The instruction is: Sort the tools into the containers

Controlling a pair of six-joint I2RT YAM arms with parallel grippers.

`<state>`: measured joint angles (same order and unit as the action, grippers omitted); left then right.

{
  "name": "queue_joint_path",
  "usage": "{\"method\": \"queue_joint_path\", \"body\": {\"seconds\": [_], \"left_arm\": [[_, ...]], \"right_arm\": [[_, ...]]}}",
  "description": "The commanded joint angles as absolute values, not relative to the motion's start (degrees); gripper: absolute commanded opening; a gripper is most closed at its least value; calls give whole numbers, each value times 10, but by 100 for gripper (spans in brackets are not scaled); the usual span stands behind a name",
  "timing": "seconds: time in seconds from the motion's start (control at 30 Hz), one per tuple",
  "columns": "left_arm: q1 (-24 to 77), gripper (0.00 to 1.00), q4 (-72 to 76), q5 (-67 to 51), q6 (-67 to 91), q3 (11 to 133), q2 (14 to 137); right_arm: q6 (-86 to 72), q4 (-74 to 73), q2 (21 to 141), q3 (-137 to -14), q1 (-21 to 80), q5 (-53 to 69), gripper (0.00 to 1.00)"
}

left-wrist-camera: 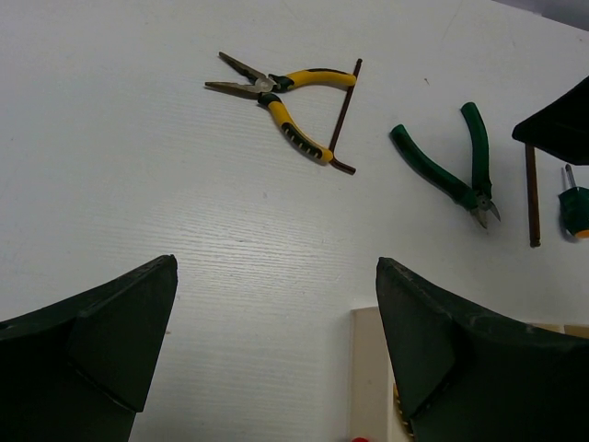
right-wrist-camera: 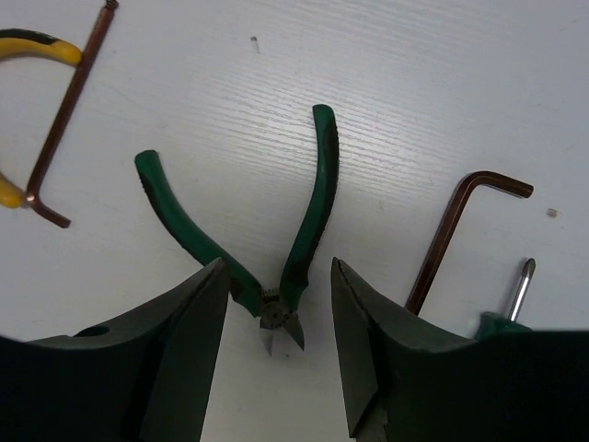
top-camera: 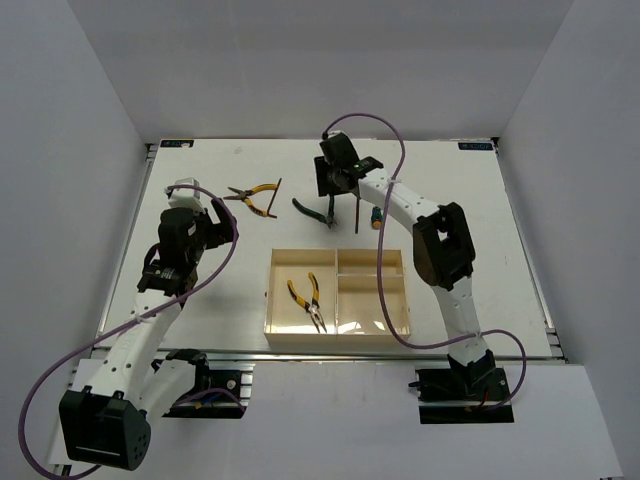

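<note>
Green-handled pliers (right-wrist-camera: 313, 203) lie on the white table with their handles spread. My right gripper (right-wrist-camera: 279, 272) is open, and its fingers hover well above the pliers' pivot without touching it. A dark hex key (right-wrist-camera: 451, 239) and a green-handled screwdriver (right-wrist-camera: 517, 287) lie just to their right. Yellow-handled pliers (left-wrist-camera: 285, 97) lie further left with a second hex key (left-wrist-camera: 343, 115) across their handles. The cream tray (top-camera: 270, 295) holds another pair of yellow pliers (top-camera: 305, 300) in its large compartment. My left gripper (left-wrist-camera: 276, 285) is open and empty, above the table left of the tray's corner (left-wrist-camera: 368, 368).
The tray's two smaller compartments on its right side (top-camera: 372, 285) hold nothing. A purple cable loops from my right arm (top-camera: 440, 250) over the tray's right part. White walls enclose the table on three sides.
</note>
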<state>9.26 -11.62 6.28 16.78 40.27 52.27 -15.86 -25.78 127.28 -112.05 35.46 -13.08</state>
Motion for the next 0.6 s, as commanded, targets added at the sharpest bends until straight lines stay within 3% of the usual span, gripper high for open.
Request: {"method": "queue_joint_path", "body": {"seconds": [0.0,0.57], "left_arm": [[96,98,-113,50,172,426,520],[96,98,-114,48,174,425,520]], "right_arm": [[-155,-247,1299,-1145,344,-108,54],[-171,-259,1375,-1145,335,-91,49]]}}
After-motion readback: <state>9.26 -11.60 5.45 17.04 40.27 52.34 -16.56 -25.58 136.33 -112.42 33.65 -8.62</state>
